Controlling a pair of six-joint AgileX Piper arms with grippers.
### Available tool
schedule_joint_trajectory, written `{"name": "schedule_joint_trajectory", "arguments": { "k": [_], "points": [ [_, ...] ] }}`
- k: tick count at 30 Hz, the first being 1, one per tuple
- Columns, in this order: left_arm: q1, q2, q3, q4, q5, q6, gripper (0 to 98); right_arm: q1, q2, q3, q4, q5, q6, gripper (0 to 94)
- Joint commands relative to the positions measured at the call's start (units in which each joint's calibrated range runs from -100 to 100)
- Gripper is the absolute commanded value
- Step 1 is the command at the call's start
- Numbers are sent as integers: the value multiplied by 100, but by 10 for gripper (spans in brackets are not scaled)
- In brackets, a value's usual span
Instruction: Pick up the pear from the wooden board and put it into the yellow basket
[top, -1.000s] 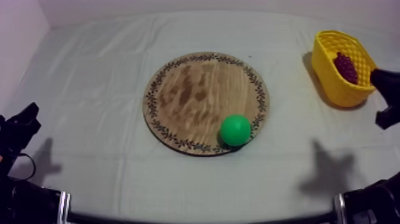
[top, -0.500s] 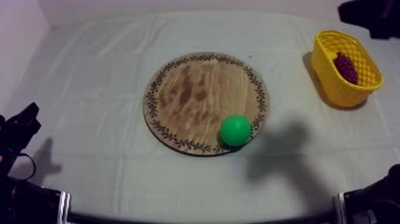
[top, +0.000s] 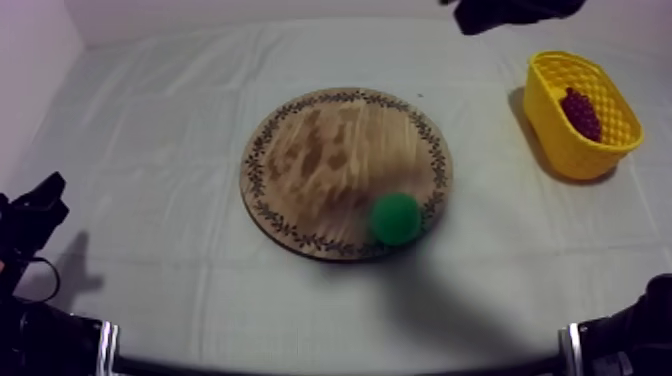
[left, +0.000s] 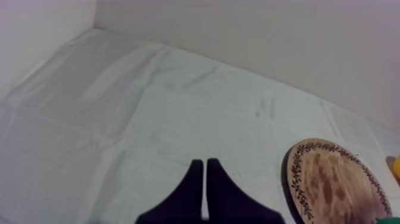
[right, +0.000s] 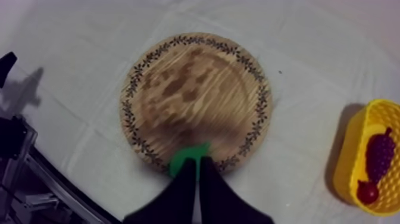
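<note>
You can see the pear (top: 396, 218) sitting on the round wooden board (top: 330, 150). It is close to the board's front rim, on the side that is nearer the basket. Nothing is holding it. The board lies in the middle of the table (top: 150, 120). The yellow basket (top: 560, 130) stands near the far right corner of the table, well apart from the board. In the basket lie a bunch of grapes (top: 581, 113) and a small red fruit (right: 367, 192). The red fruit is just beside the grapes. Your right arm (top: 510, 12) comes in over the far edge of the table, between the board and the basket. Your right gripper (right: 199, 167) looks down on the board from high up. Its two black fingers lie pressed together with nothing between them. In its own view the tips line up with the pear and hide part of it. Your left gripper (left: 205, 164) sits low by the front left corner of the table, well apart from the board. Its fingers are pressed together too, and they hold nothing. It points across the bare cloth, with the board off to one side.
</note>
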Motion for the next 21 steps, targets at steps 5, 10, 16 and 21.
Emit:
{"name": "schedule_joint_trajectory", "arguments": {
  "k": [5,10,16,21],
  "points": [
    [2,0,0,2,-1,-1,1,-163,702,-226,23,117,-466,2],
    [2,0,0,2,-1,-1,1,-209,1073,-32,-38,146,-725,2],
    [2,0,0,2,-1,-1,1,-164,1484,272,-199,155,-1050,2],
    [2,0,0,2,-1,-1,1,-163,1763,561,-371,156,-1266,2]
  ]
}}
